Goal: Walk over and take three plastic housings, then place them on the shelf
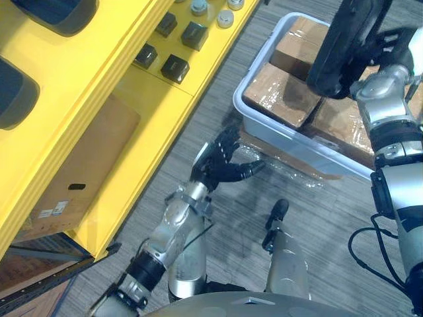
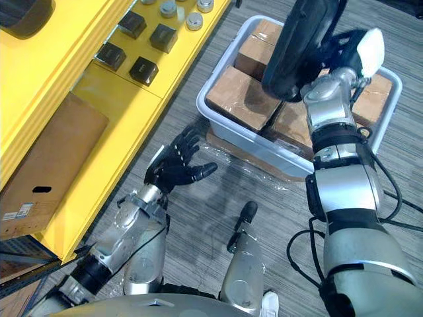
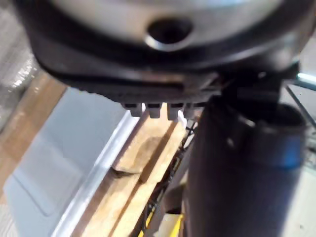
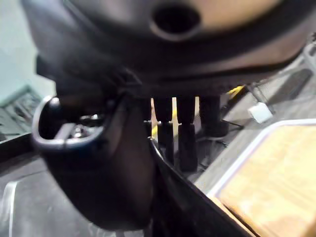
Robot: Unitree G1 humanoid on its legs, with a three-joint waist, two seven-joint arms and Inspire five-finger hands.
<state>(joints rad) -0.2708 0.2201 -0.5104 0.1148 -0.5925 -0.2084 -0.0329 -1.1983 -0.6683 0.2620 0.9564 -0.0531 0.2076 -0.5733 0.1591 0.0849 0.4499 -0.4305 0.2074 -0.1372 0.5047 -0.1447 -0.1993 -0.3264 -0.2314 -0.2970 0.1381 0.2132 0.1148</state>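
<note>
Carry step: right hand (image 2: 347,47) curled round dark plastic housing (image 2: 301,46), upper right above grey bin (image 2: 251,142); left hand (image 2: 175,162) open, empty, centre; next move probably needs a swing left to yellow shelf (image 2: 125,112).

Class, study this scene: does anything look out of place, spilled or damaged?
Nothing is spilled or broken. One oddity: a flat cardboard sheet with crumpled clear film sticks out from under the grey tub on the floor. The right hand holds a dark plastic housing above the tub.
</note>
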